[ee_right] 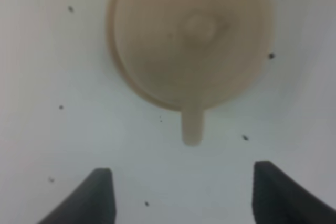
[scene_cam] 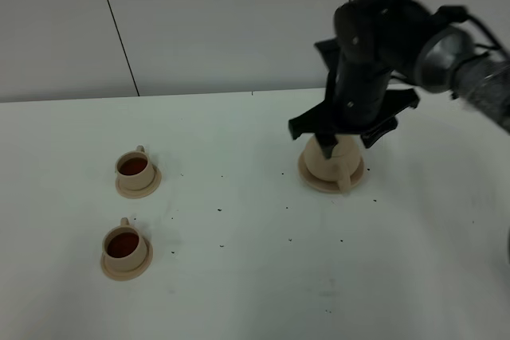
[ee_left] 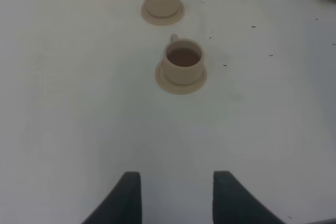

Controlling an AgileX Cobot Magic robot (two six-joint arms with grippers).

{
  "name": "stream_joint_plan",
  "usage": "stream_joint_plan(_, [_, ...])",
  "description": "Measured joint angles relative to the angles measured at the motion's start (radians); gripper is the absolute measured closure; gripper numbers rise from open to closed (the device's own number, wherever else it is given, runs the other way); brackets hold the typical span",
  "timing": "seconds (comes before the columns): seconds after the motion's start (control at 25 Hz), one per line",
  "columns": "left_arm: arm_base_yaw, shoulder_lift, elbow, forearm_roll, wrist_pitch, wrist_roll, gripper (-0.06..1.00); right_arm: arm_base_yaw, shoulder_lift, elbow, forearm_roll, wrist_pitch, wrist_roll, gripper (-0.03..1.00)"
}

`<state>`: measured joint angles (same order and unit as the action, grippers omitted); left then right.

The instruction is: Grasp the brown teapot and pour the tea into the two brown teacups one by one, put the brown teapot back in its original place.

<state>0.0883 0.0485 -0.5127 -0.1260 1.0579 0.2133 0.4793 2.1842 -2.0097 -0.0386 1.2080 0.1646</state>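
Right gripper [ee_right: 181,192] points straight down with jaws spread wide; left gripper [ee_left: 176,195] likewise parted.

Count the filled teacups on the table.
2. Far teacup on its saucer at the table's left; near teacup on its saucer just in front of it. Both hold dark tea. None appear hidden.

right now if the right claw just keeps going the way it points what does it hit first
Most likely the brown teapot. The right claw is open and points down just beside its handle, so depending on depth the fingers could instead straddle the handle and reach the table.
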Motion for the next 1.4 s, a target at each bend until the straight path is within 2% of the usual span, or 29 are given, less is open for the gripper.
stream_joint_plan(0.24, [0.000,0.000,0.000,0.000,0.000,0.000,0.55,-0.103,-0.133,0.175,0.001,-0.001,0.012,0.49])
stream_joint_plan(0.64, [0.000,0.000,0.000,0.000,0.000,0.000,0.55,-0.291,-0.485,0.654,-0.016,0.002,0.010,0.51])
stream_joint_plan(1.04, [0.000,0.000,0.000,0.000,0.000,0.000,0.55,-0.308,-0.938,1.137,-0.007,-0.053,0.015,0.51])
stream_joint_plan(1.4, [0.000,0.000,0.000,0.000,0.000,0.000,0.55,-0.308,-1.306,1.364,0.022,-0.069,0.015,0.51])
